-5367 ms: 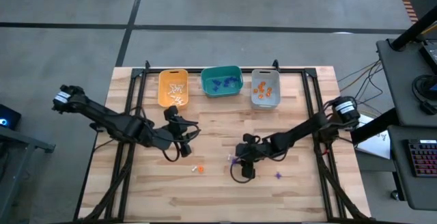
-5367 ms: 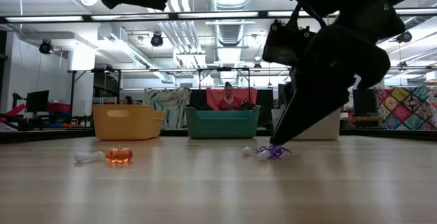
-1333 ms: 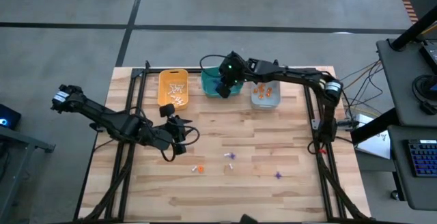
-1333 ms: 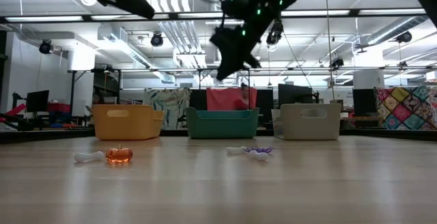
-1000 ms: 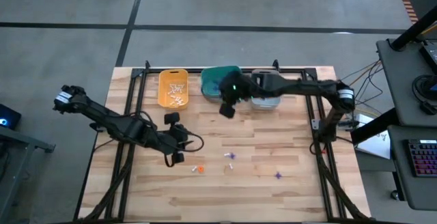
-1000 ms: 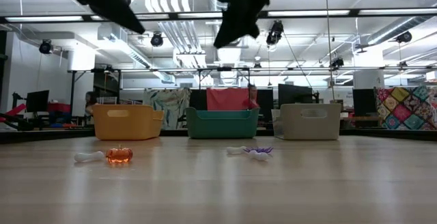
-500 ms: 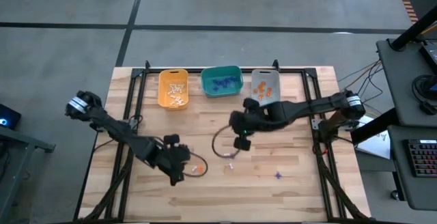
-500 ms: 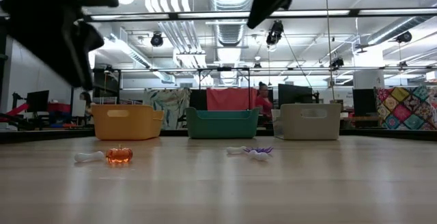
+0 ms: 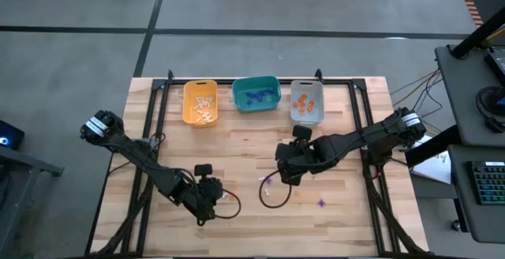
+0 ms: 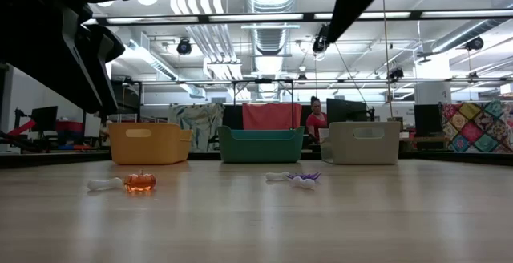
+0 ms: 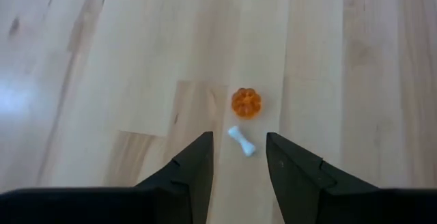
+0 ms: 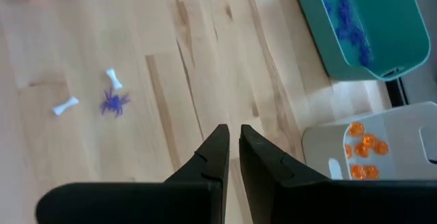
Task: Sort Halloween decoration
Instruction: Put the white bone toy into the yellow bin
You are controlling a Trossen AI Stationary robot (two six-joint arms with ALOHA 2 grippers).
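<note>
Wood-slat table point(image 9: 237, 144) w/ trinkets point(image 10: 140, 181); left gripper point(image 11: 239, 157) parted, right gripper point(image 12: 233, 145) closed, empty.

Pale, smooth wooden table point(image 9: 237, 144) — glossy plastic pumpkin point(image 11: 246, 103), matt plastic teal bin point(image 12: 382, 26).

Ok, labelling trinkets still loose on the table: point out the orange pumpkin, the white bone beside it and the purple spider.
orange pumpkin point(image 11: 246, 103), left wrist view, centre.
white bone point(image 11: 241, 141), left wrist view, shaft.
purple spider point(image 12: 113, 103), right wrist view, body.
</note>
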